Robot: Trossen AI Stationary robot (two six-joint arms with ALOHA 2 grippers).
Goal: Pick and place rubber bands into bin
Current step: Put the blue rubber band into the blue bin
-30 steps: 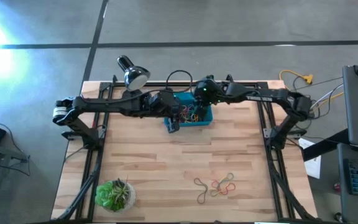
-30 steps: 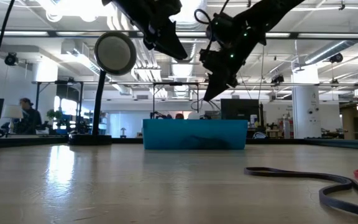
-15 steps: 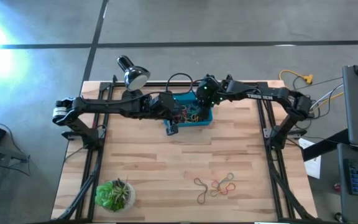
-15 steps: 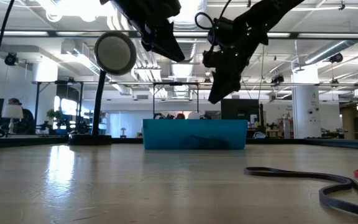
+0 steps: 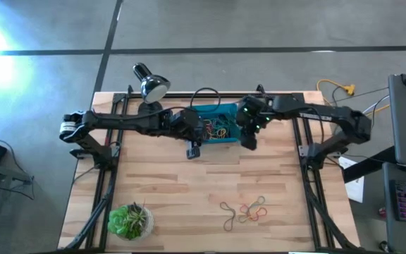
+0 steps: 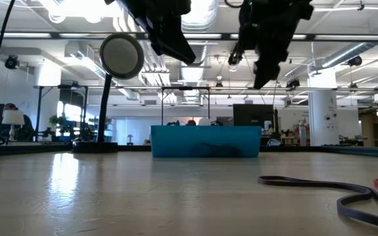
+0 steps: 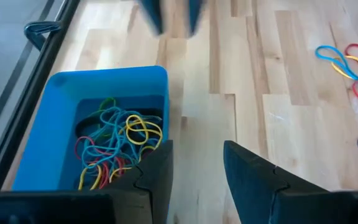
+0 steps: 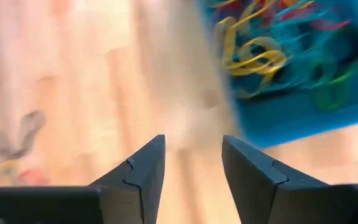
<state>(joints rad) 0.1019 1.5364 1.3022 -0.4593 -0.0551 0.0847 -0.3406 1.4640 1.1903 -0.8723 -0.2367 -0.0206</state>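
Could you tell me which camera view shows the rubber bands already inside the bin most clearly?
The left wrist view: it looks down into the bin and shows the rubber bands as a tangled, multicoloured pile. The right wrist view shows them blurred, the high view shows only a small tangle between the arms, and the low view shows just the bin's outer wall.

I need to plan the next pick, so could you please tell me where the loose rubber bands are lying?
In the high view, the loose rubber bands lie clustered on the table's near-right part, apart from the bin at the far edge, right of the potted plant.

Two dark slender arms, looped black cables, green indicator light.
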